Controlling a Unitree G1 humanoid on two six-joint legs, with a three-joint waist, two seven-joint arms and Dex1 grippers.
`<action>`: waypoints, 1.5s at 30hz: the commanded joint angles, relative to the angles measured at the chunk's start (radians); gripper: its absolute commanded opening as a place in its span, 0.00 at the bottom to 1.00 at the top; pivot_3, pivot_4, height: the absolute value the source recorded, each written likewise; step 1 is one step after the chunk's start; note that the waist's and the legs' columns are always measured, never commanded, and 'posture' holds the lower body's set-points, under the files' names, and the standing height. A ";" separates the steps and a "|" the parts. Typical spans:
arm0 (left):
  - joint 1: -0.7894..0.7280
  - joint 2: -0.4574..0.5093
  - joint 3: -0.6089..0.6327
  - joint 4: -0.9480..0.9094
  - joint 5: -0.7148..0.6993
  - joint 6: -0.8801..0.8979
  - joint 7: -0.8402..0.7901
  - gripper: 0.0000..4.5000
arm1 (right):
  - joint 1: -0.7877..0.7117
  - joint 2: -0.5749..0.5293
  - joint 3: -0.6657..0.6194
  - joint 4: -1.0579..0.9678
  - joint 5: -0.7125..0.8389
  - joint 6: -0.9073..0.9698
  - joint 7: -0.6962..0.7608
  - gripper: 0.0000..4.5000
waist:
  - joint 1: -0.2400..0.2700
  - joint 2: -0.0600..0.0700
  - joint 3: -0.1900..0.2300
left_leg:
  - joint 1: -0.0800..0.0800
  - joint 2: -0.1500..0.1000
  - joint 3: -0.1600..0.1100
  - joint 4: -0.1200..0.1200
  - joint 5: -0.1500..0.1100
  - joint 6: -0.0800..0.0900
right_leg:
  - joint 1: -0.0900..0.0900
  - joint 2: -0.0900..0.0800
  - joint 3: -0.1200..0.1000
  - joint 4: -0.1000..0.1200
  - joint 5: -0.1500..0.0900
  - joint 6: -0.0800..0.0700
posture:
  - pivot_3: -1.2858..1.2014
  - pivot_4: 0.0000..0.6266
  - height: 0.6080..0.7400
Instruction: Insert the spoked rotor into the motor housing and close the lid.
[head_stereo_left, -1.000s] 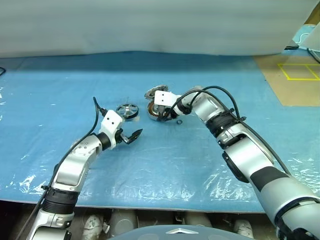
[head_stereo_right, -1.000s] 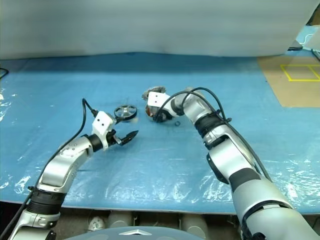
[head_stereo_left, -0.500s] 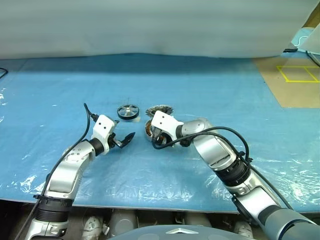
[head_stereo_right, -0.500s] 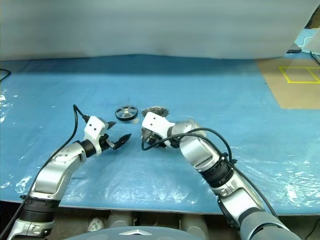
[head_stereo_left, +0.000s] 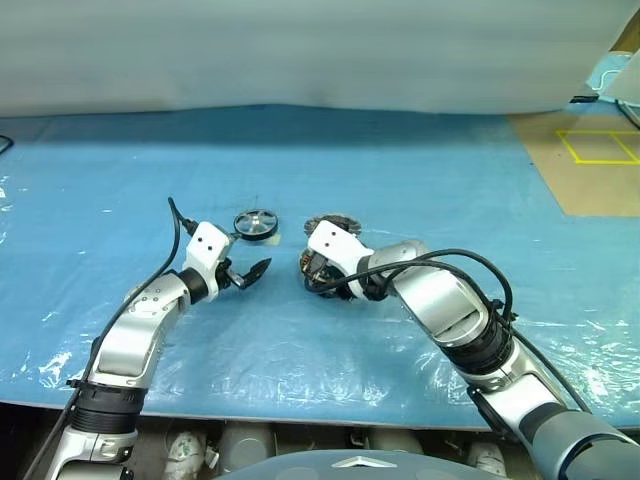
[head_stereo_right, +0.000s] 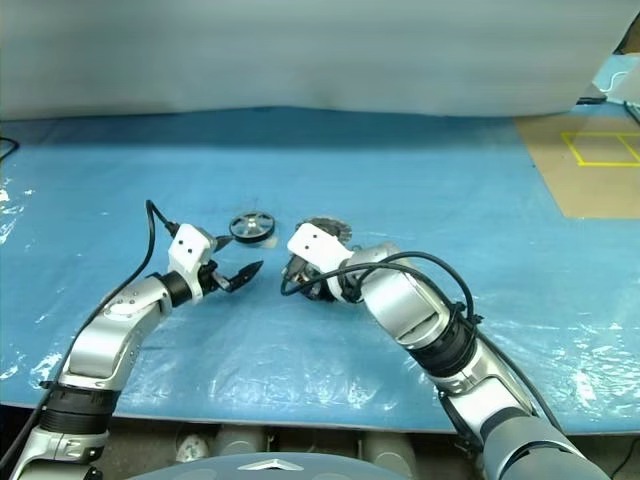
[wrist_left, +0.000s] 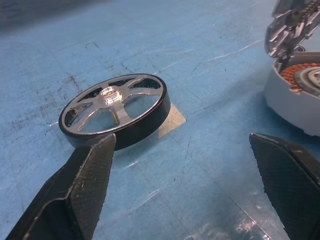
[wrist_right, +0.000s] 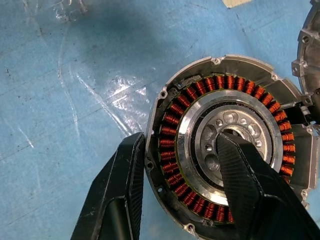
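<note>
While the right gripper grips the wall of the motor housing mid-desk, lid raised, the wide-open left gripper should straddle the spoked rotor lying just beside and close squarely on its rim.

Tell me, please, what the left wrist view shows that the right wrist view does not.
Left wrist view alone: the spoked rotor lying flat on the blue sheet, just past the open left gripper, and the lid seen standing up from the housing's rim.

Right wrist view alone: the full ring of copper windings from above, with the right gripper straddling the housing wall, one finger outside, one in the dark centre.

Both: the motor housing and the blue sheet.
</note>
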 joint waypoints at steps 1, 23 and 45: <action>-0.004 0.011 0.016 -0.010 -0.012 -0.021 -0.010 1.00 | -0.009 0.000 -0.026 -0.055 0.058 0.051 -0.042 0.41 | 0.003 0.000 0.000 | 0.000 0.000 0.000 0.000 0.000 0.000 | 0.000 0.000 0.000 0.000 0.000 0.000 | 0.52 0.24 1.00; -0.050 0.024 -0.004 0.014 -0.009 -0.003 -0.055 1.00 | -0.092 -0.030 -0.222 -0.140 0.343 0.135 -0.146 0.99 | 0.012 0.001 0.001 | 0.000 0.000 0.000 0.000 0.000 0.000 | -0.001 0.000 0.001 0.000 0.000 0.001 | 0.52 0.24 1.00; -0.128 0.021 0.009 0.089 0.003 -0.075 -0.054 1.00 | 0.514 -0.216 -0.468 0.161 0.267 -0.880 -0.266 0.99 | 0.018 0.000 0.000 | 0.000 -0.001 0.001 0.001 0.000 0.000 | 0.000 -0.001 0.001 -0.001 -0.003 0.007 | 0.52 0.24 1.00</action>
